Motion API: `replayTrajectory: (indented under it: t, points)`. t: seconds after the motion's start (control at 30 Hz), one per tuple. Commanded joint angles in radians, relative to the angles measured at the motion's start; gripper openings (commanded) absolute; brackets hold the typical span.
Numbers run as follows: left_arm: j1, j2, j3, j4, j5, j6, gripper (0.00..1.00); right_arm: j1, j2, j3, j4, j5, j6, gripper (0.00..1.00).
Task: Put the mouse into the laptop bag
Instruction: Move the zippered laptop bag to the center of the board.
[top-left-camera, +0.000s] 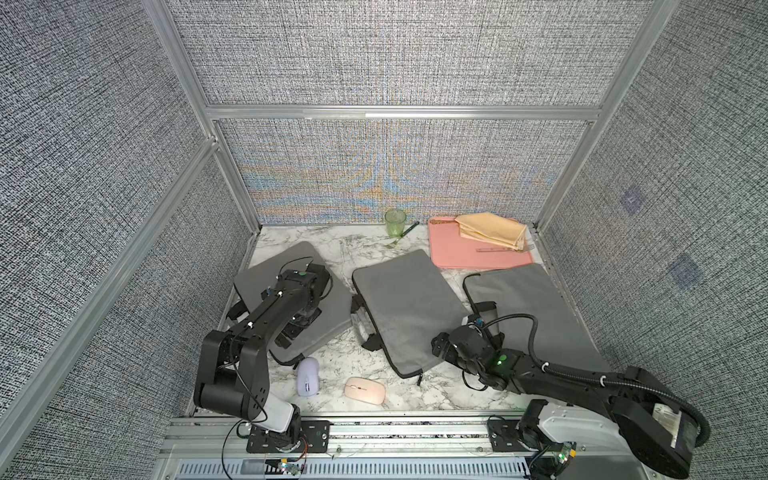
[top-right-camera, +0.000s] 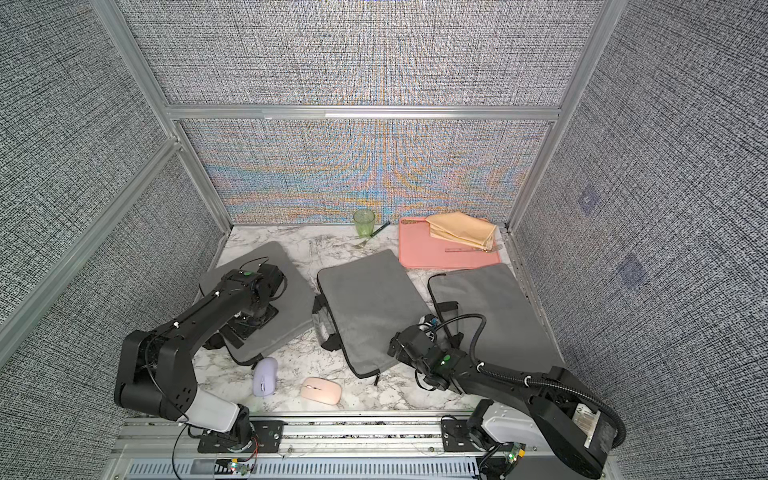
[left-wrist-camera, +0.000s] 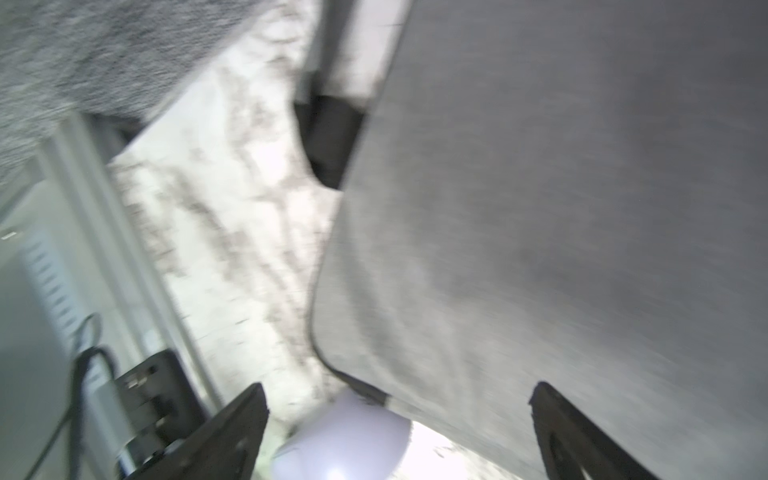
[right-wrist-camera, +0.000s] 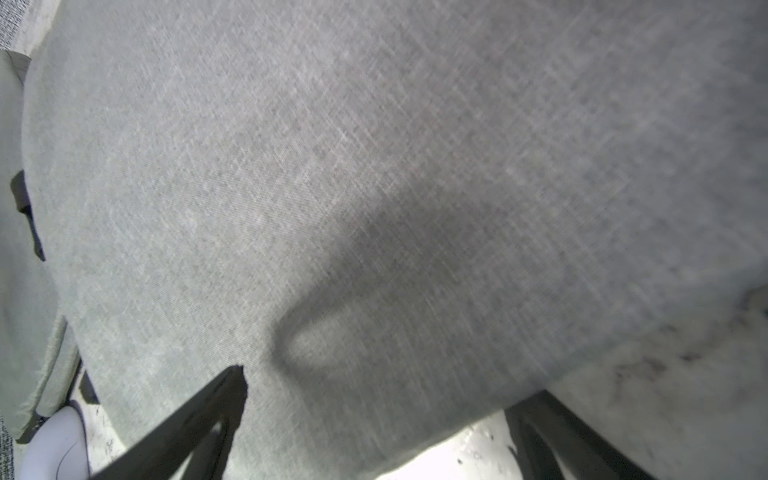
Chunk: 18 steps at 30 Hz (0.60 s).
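Two mice lie on the bench near its front edge, both outside the bags. A lilac mouse sits just beside the near corner of the left grey bag, and a pink mouse lies near it, out in front of the middle bag. Both top views show this layout.

The left fingers are spread wide and hold nothing. They hang over the edge of the left bag, and in the left wrist view the lilac mouse shows in the gap between them, touching neither.

The right fingers are also spread wide and empty. They hang over the grey cloth of the middle bag, between it and the right bag. In the right wrist view the lilac mouse appears only at the edge, well apart from them. The pink mouse is near neither pair of fingers.
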Motion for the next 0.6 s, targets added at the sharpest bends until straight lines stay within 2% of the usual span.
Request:
replayTrajectory:
  t: [0.0, 0.1, 0.2, 0.3, 0.37, 0.4, 0.43, 0.47, 0.57]
  points:
    - [0.025, -0.003, -0.022, -0.112, -0.109, -0.117, 0.99, -0.001, -0.009, -0.008, -0.015, 0.008, 0.007, 0.99]
    - [0.09, 0.004, -0.074, 0.007, -0.096, -0.054, 0.99, -0.002, -0.03, -0.027, -0.028, 0.016, 0.009, 0.99]
    - [0.153, 0.068, -0.081, 0.063, -0.082, -0.022, 0.99, -0.004, -0.053, -0.043, -0.039, 0.028, 0.014, 0.99]
    - [0.203, 0.161, -0.061, 0.178, -0.005, 0.084, 0.99, -0.005, -0.086, -0.055, -0.053, 0.036, 0.011, 0.99]
    - [0.23, 0.236, -0.029, 0.226, 0.048, 0.128, 0.98, -0.006, -0.11, -0.056, -0.069, 0.046, 0.009, 0.99]
    - [0.239, 0.276, 0.006, 0.213, 0.047, 0.13, 0.88, -0.006, -0.124, -0.06, -0.078, 0.052, 0.008, 0.99]
    - [0.248, 0.315, 0.048, 0.193, 0.035, 0.127, 0.85, -0.006, -0.141, -0.062, -0.089, 0.057, 0.007, 0.99]
    - [0.258, 0.343, 0.078, 0.178, 0.031, 0.127, 0.9, -0.006, -0.155, -0.064, -0.099, 0.062, 0.008, 0.99]
    - [0.321, 0.422, 0.168, 0.183, 0.086, 0.163, 0.91, -0.006, -0.199, -0.079, -0.12, 0.079, 0.009, 0.99]
